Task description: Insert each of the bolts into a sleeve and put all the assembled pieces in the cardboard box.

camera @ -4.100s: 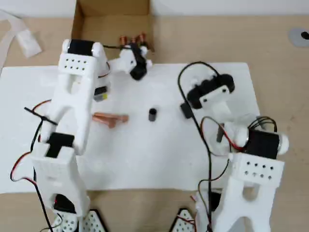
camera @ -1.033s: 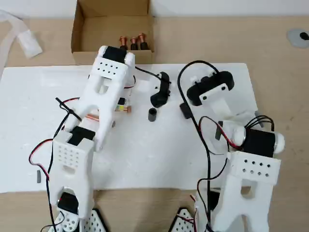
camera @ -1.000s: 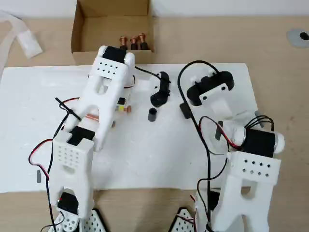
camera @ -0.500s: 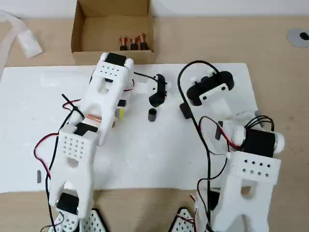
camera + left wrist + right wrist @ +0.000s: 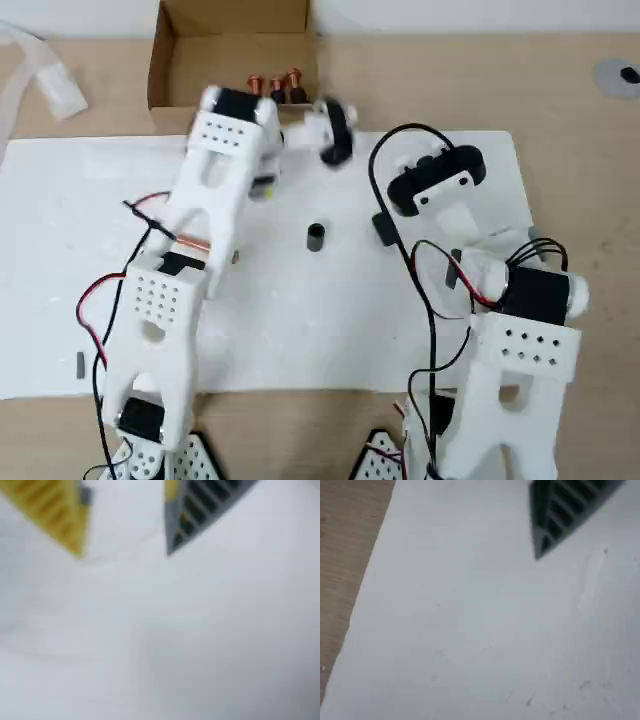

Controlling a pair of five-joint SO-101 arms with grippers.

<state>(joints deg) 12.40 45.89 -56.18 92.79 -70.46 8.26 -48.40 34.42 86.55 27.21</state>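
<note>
Bolts (image 5: 274, 87) in box (image 5: 200, 62) — sleeve (image 5: 316, 238) (on sheet (image 5: 300, 320)).

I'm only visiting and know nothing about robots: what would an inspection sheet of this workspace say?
Surface: white sheet on wooden table.
Job's things: three assembled pieces in box; sleeve on sheet; bolt partly under left arm.
Clutter: white scrap, grey disc on table.
Grippers: left gripper open, by box; right gripper over sheet.
Cables: red and black wires along both arms.
Surroundings: nothing seen.

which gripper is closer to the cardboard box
Left. The left gripper is by the cardboard box front corner; the right gripper is over the white sheet, farther off.
</note>
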